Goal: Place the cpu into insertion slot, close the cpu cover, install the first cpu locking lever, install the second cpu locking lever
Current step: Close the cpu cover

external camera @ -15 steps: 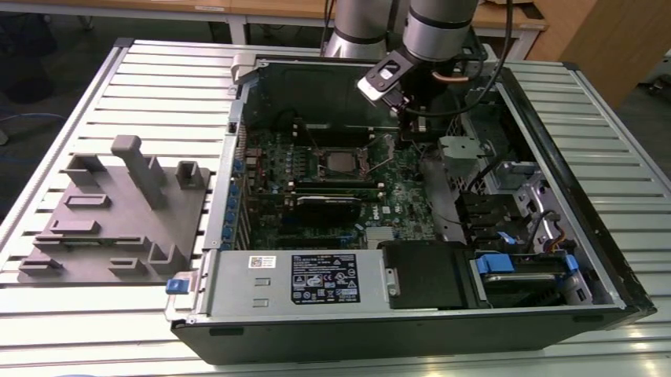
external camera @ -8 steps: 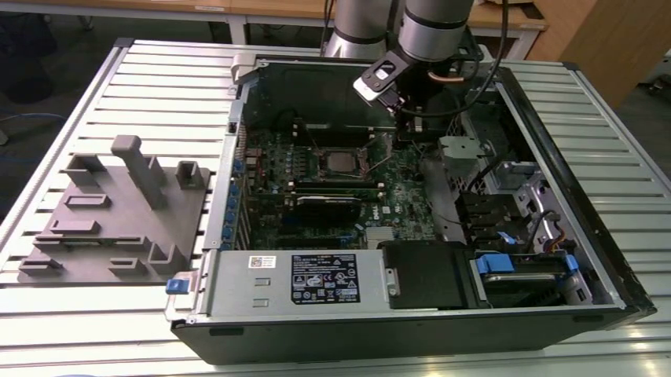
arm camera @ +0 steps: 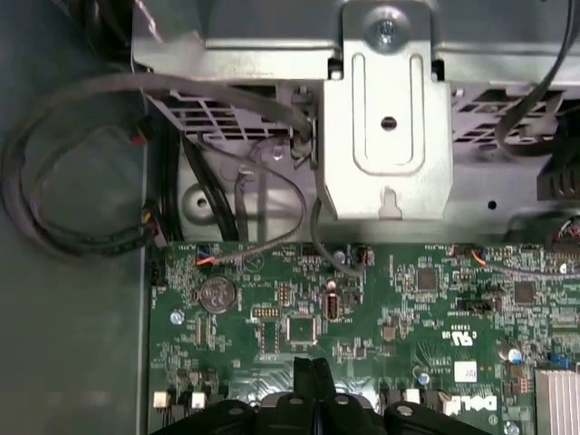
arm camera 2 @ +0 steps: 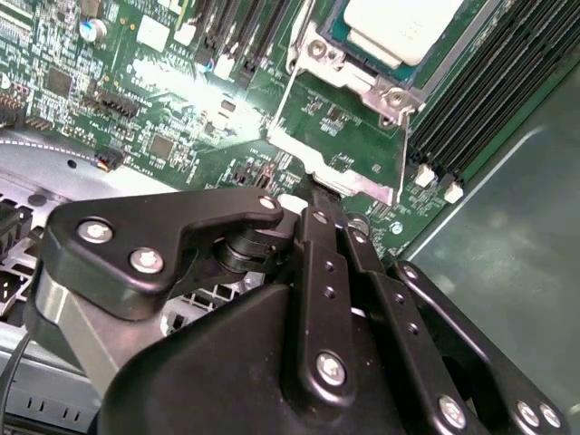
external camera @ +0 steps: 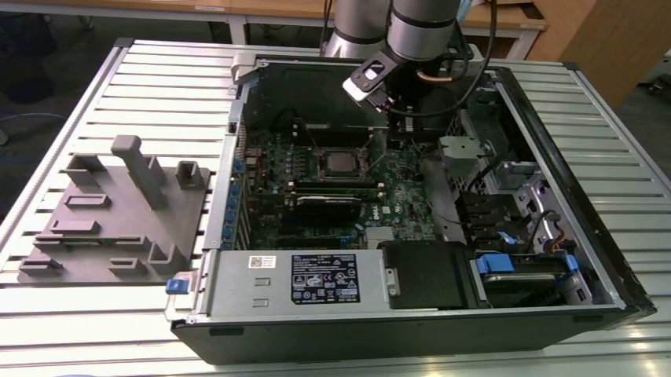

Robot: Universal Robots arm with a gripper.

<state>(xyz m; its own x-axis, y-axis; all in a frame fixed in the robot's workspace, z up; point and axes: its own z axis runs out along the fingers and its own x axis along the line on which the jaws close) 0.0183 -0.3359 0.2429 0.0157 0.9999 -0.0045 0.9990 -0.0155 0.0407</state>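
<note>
Pincer [arm camera 2: 313, 198], tips pressed together on nothing, sits near the cpu cover [arm camera 2: 358, 83]; push off-line and you could scrape the motherboard [arm camera 2: 340, 136].

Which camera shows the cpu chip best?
The second wrist view: the cpu looms close, though cut off. The exterior view shows it whole but small; the first wrist view faces the motherboard.
</note>
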